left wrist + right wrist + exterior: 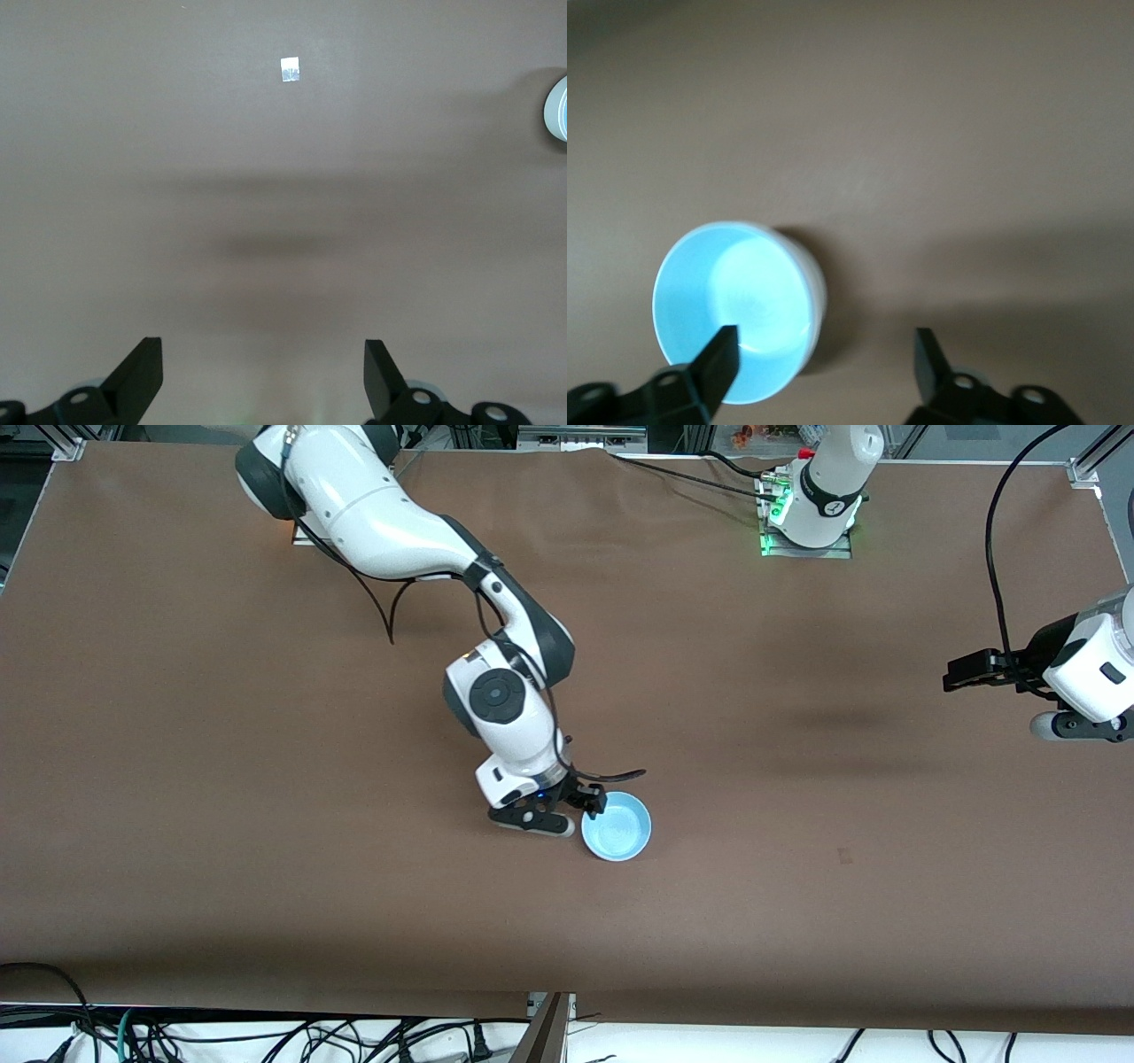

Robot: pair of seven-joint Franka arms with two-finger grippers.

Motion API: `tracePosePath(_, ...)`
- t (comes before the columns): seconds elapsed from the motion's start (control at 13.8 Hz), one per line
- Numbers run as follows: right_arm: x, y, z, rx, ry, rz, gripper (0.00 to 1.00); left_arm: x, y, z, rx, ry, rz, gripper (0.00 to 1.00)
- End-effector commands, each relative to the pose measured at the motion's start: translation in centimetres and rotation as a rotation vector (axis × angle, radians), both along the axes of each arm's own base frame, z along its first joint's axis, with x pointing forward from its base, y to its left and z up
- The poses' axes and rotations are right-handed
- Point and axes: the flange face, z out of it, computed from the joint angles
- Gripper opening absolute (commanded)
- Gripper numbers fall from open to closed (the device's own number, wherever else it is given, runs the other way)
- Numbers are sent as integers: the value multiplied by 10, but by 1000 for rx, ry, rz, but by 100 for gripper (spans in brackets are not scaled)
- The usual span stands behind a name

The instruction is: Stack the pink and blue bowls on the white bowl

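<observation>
Where the right arm reaches down to mid-table, we list what shows.

Blue bowl (617, 827): upright on the brown table (266, 779), at about 5 o'clock from the table's centre in the front view. In the right wrist view a pale outer wall shows under its rim; we judge it nested on another bowl, though which we cannot tell.

Pink and white bowls: neither shows plainly; we take them to lie beneath the blue one, if anywhere.

Right gripper (580, 808): low at the bowl's 10 o'clock rim, fingers spread and holding nothing; one finger (718, 359) stands over the bowl's inside, the other outside the wall.

Left gripper (961, 673): waiting aloft at the left arm's end of the table, jaws wide, empty.

Handling: we judge the bowl light, stiff plastic, smooth and rather slippery, not fragile. Best hold: a pinch across the rim wall, one finger inside, one outside; it may tilt if lifted fast.

Other: small pale tag (290, 69) on the table.
</observation>
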Motion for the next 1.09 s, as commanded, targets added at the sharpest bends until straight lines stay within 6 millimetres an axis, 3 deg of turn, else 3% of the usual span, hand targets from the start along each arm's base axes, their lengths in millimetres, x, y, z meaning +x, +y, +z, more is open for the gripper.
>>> tracePosePath(0.0, 28, -81, 71, -68, 59, 20, 100, 3, 0, 5, -9, -9, -12, 100)
tracePosePath(0.07, 32, -113, 88, -95, 118, 38, 100, 3, -1, 4, -10, -7, -15, 100)
tracePosePath(0.36, 21, -206, 176, -146, 231, 53, 100, 10, 0, 9, 6, -25, -19, 100)
tracePosePath(0.51, 2, -259, 222, -170, 244, 211, 100, 11, 1, 10, 8, -26, -18, 100)
tracePosePath(0.65, -29, -320, 257, -181, 232, 290, 100, 11, 1, 10, 9, -28, -20, 100)
tracePosePath(0.8, -73, -355, 271, -186, 226, 280, 100, 10, 2, 12, 8, -30, -17, 100)
tracePosePath(0.94, -116, -382, 266, -181, 166, 274, 100, 10, 5, 13, 9, -33, -11, 100)
tracePosePath(1.02, -125, -386, 264, -181, 154, 276, 100, 11, 1, 12, 4, -31, -15, 100)
